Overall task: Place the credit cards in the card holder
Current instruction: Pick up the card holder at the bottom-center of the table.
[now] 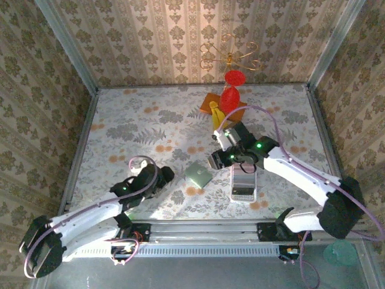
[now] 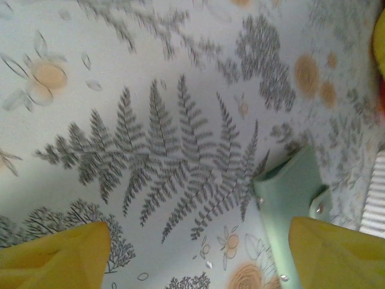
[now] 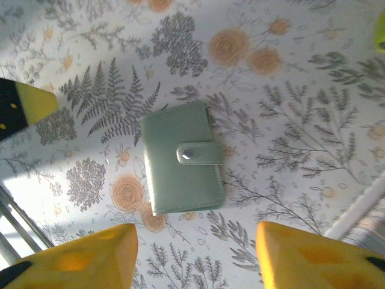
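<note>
Currently the card holder (image 3: 180, 165) is lying closed on the flowered desk (image 1: 120, 120) between both arms, right jaws spreading wide near it, left jaws gaping wide beside its edge; the credit cards (image 1: 243, 179) are sitting in the white tray (image 1: 243, 197).

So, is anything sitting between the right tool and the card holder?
Nothing visible. In the right wrist view the right tool is open and faces the card holder, with bare patterned table between them. The holder's snap strap is fastened shut, though.
</note>
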Robot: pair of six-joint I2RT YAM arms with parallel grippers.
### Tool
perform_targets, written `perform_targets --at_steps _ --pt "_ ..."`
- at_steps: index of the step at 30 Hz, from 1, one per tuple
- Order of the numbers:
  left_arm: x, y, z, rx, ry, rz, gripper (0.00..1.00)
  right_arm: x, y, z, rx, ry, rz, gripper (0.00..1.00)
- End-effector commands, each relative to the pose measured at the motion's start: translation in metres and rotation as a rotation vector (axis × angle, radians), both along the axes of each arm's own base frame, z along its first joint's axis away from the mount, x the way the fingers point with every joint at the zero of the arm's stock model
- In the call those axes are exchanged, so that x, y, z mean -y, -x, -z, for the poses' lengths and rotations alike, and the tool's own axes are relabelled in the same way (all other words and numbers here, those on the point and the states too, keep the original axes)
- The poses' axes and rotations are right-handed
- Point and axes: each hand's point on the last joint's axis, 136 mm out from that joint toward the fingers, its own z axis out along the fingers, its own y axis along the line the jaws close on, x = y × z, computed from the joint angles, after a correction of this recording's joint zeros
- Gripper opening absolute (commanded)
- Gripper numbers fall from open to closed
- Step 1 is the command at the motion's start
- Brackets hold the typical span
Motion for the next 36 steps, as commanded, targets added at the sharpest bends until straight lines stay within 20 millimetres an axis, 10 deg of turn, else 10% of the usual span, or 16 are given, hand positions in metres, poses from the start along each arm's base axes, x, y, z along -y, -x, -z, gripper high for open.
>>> perform_targets --at_steps 1,11,36 --pt "0.027 -0.009 -0.011 0.049 0.109 -0.032 0.76 0.0 -0.001 0.021 -0.047 0.088 -0.015 0.48" --pt "0.091 -0.015 -0.007 0.034 0.166 0.085 0.66 -0.022 -0.012 0.063 -0.117 0.175 -0.019 0.26" --pt "0.101 -0.015 0.033 -0.078 0.253 0.059 0.45 -0.025 0.007 0.137 -0.258 0.29 -0.003 0.13"
